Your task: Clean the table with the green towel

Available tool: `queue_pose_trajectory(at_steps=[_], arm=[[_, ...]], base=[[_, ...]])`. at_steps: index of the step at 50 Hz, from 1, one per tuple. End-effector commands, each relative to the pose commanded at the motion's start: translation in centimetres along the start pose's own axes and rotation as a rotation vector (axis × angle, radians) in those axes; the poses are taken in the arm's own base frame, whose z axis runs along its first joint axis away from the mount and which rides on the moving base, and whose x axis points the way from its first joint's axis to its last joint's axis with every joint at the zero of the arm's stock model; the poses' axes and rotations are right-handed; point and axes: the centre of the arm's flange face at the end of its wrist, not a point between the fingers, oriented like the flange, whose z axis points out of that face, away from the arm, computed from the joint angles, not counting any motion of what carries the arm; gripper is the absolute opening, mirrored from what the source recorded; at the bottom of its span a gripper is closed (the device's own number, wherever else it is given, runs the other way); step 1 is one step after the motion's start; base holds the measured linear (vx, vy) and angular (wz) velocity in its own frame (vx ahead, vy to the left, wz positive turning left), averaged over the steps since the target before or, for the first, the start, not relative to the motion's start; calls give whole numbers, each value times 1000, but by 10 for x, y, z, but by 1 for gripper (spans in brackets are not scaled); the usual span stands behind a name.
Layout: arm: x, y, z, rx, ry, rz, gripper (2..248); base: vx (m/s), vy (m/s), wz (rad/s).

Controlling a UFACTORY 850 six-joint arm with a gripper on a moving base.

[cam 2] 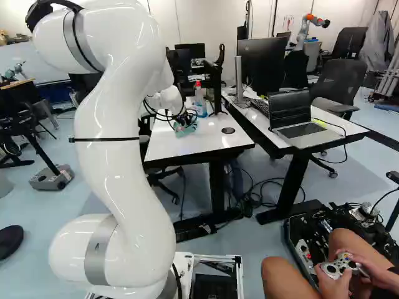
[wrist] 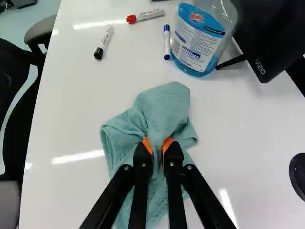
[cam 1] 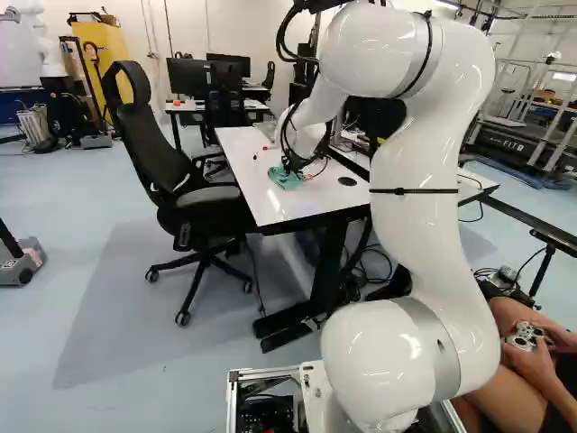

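Tool (cam 1: 295, 164): clenched on the towel; I have a ridge of cloth pinched between both orange pads (wrist: 148, 145).
Towel (wrist: 164, 107): green, bunched in my grip, its loose folds spread over the tabletop ahead of, beside and under the fingers.
Table (wrist: 71, 109): white and glossy, carrying the towel, the bottle and the markers.
Arm (cam 1: 415, 180): mine, reaching forward over the table.
Bottle (wrist: 195, 43): clear, blue liquid inside, upright beyond the towel; my right base view shows its red top.
Blue-capped marker (wrist: 167, 42): lying just beside the bottle.
Red-capped marker (wrist: 146, 15): lying farther out beyond the towel.
Black-capped marker (wrist: 103, 43): lying beyond the towel, toward the chair side.
Screen (wrist: 276, 33): black, on the table beside the bottle.
Chair (cam 1: 171, 162): black, beside the table's edge at the left of my left base view.
Laptop (cam 2: 299, 124): open, on the second table (cam 2: 336, 138), right of the middle in my right base view.
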Motion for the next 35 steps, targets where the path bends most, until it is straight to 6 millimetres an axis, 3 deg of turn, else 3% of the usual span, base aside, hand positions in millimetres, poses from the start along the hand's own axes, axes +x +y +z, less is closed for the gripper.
queue_pose_trajectory(at_steps=[35], arm=[[0,61,0,-64,2,70,41]], base=[[0,0,0]])
